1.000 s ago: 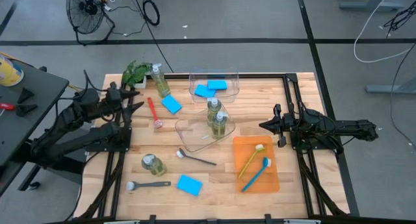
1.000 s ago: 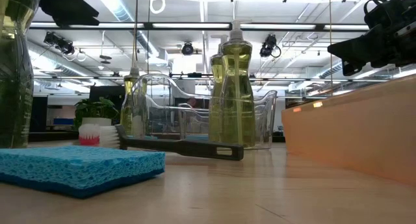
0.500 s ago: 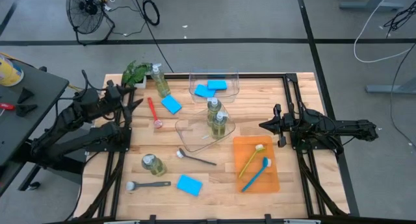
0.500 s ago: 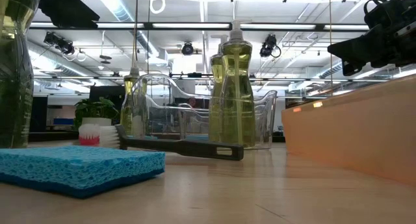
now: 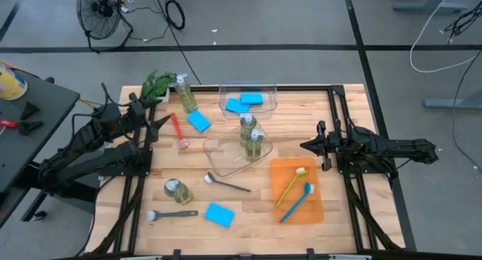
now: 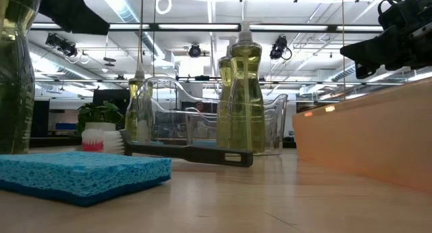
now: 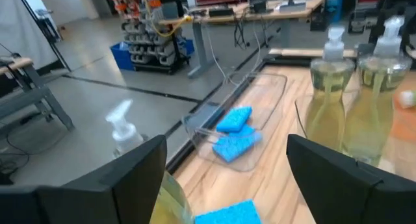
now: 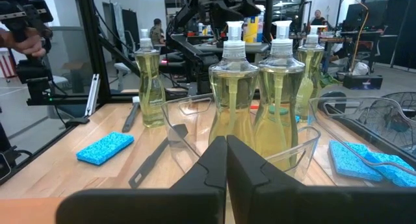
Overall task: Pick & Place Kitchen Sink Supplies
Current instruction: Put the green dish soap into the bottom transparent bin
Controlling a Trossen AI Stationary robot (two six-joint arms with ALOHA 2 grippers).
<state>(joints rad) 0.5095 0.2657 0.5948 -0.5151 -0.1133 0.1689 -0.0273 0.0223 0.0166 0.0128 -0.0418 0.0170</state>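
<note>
The left gripper (image 5: 160,120) hangs over the far left part of the wooden surface (image 5: 248,203), jaws spread wide and holding nothing. It is just left of the red brush (image 5: 178,130), with a pump bottle (image 5: 185,94) a little farther back beside the plant (image 5: 156,84). A loose blue sponge (image 5: 199,121) lies just right of the red brush.

The right gripper (image 5: 307,146) waits at the right side of the surface, jaws pressed together and empty, pointing toward the middle.

In the far clear bin (image 5: 248,96) lie two blue sponges (image 5: 245,102). In the middle clear bin (image 5: 226,158) stand two pump bottles (image 5: 251,138), upright and close together. On the orange tray (image 5: 296,191), near right, lie a yellow-green brush (image 5: 291,185) and a blue brush (image 5: 297,201), side by side.

Loose on the near left of the surface: another pump bottle (image 5: 178,191), a dark grey brush (image 5: 170,214) near the edge, a second dark brush (image 5: 226,184) toward the middle, and one more blue sponge (image 5: 219,214).
</note>
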